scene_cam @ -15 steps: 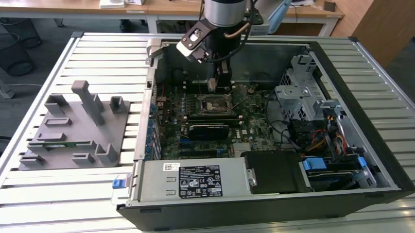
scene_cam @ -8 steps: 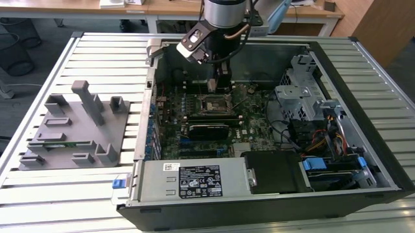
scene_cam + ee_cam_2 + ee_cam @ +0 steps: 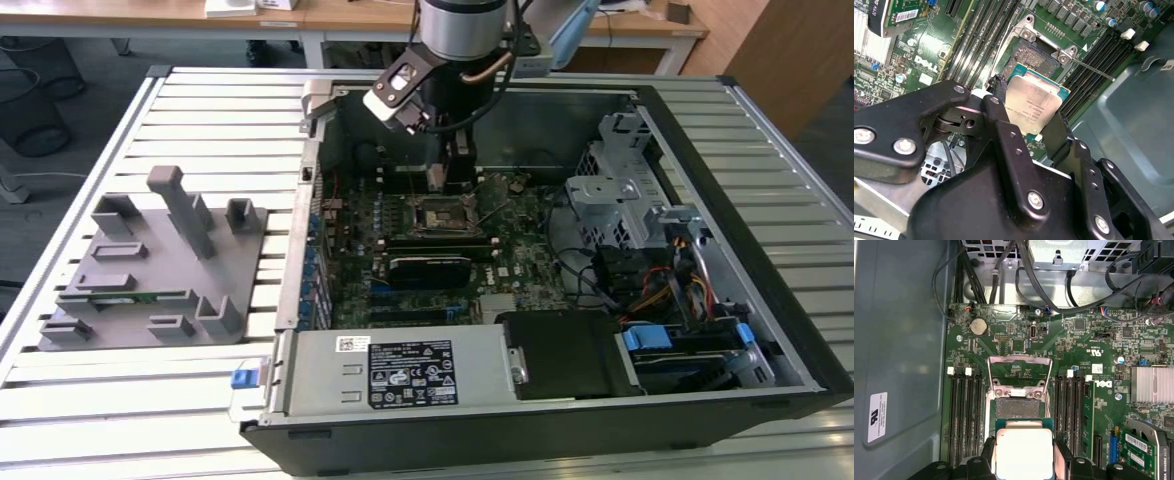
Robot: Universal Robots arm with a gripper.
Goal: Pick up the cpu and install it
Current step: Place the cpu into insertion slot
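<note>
My gripper is shut on the cpu, a flat square chip with a silver-grey top. Its black fingers press on two opposite edges of the chip. In the first wrist view the cpu hangs level, just short of the open socket, whose metal load frame is flipped up behind it. The second wrist view has the socket partly behind the chip. In the exterior view the gripper reaches down inside the open computer case, above the socket on the green motherboard.
Black memory slots flank the socket on both sides. A graphics card, a power supply, a drive cage and cables fill the case. A grey fixture lies on the slatted table at the exterior view's left.
</note>
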